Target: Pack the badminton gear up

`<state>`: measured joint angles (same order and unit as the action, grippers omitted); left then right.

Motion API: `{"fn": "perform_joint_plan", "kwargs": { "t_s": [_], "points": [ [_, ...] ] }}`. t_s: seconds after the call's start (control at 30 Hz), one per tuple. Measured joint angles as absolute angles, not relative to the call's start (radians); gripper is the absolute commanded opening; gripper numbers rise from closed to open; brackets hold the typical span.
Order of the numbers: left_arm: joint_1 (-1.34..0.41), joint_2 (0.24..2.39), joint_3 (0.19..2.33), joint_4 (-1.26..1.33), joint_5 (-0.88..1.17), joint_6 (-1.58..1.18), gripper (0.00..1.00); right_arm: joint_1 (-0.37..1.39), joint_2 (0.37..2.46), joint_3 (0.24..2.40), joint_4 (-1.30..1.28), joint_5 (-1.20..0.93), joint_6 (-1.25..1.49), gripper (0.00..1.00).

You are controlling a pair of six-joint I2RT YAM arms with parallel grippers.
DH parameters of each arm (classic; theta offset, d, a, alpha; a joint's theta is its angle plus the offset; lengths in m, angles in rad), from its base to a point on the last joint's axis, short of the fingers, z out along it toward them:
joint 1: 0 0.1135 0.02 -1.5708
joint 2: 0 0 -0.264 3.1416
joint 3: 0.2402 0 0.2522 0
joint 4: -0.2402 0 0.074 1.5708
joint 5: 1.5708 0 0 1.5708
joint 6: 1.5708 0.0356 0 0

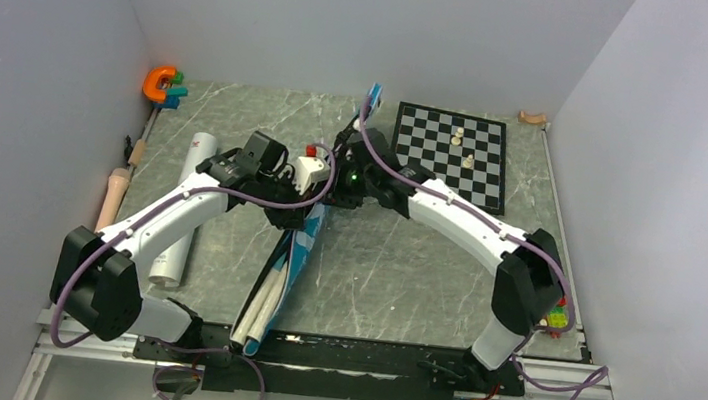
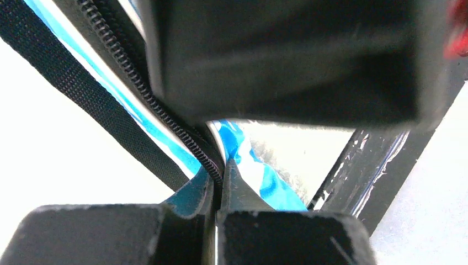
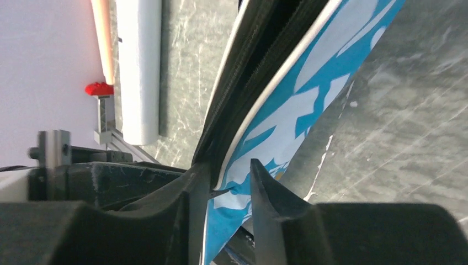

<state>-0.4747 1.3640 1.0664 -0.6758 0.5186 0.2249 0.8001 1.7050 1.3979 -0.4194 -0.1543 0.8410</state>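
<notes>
Far-left corner: you have an orange C-shaped plastic piece against the left wall.
Left rim: a pale wooden peg lies along the table's edge, nearer to you than the orange piece.
White tube: a plain white round tube lies just beside the peg, partly under your left arm.
Bag: the long blue-and-white fabric racket bag stands on its edge on the grey marbled tabletop. It runs from the near rail between the arm bases up to the far middle.
Handles: white racket handles show at the bag's near end, inside its open side.
Left gripper: your left gripper has its fingers pressed together on the bag's black zipper edge (the wrist view shows the zipper teeth running right into the pinch).
Right gripper: your right gripper is partly open around the bag's blue-white panel with one finger on each face, farther up the bag than the left one.
Chessboard: a black-and-white chessboard lies flat to the right of the bag's far end, apart from it.
Pieces: two pale chess pieces stand on the board.
Far-right corner: a small peach-coloured object sits at the wall.
Right rim: small colourful blocks sit by your right arm's elbow.
</notes>
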Motion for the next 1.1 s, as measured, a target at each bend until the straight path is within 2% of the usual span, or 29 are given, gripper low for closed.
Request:
{"fn": "perform_joint_plan", "kwargs": {
  "t_s": [0.13, 0.33, 0.6, 0.7, 0.83, 0.97, 1.1],
  "points": [
    [-0.476, 1.362, 1.068, -0.683, 0.511, 0.228, 0.0, 0.725, 1.666, 1.398, -0.408, -0.189, 0.822, 0.5],
    [-0.48, 1.362, 1.076, -0.706, 0.509, 0.241, 0.0, 0.542, 1.599, 1.477, -0.432, -0.21, 0.751, 0.53],
    [-0.48, 1.362, 1.085, -0.731, 0.51, 0.251, 0.0, 0.507, 1.669, 1.629, -0.449, -0.251, 0.684, 0.46],
    [-0.48, 1.362, 1.089, -0.741, 0.511, 0.261, 0.0, 0.504, 1.698, 1.628, -0.467, -0.281, 0.663, 0.46],
    [-0.477, 1.363, 1.097, -0.76, 0.515, 0.272, 0.0, 0.468, 1.703, 1.613, -0.476, -0.345, 0.634, 0.53],
    [-0.458, 1.364, 1.111, -0.791, 0.525, 0.276, 0.0, 0.389, 1.678, 1.54, -0.435, -0.439, 0.612, 0.56],
    [-0.431, 1.369, 1.14, -0.824, 0.539, 0.277, 0.0, 0.332, 1.665, 1.439, -0.349, -0.557, 0.617, 0.56]
  ]
}}
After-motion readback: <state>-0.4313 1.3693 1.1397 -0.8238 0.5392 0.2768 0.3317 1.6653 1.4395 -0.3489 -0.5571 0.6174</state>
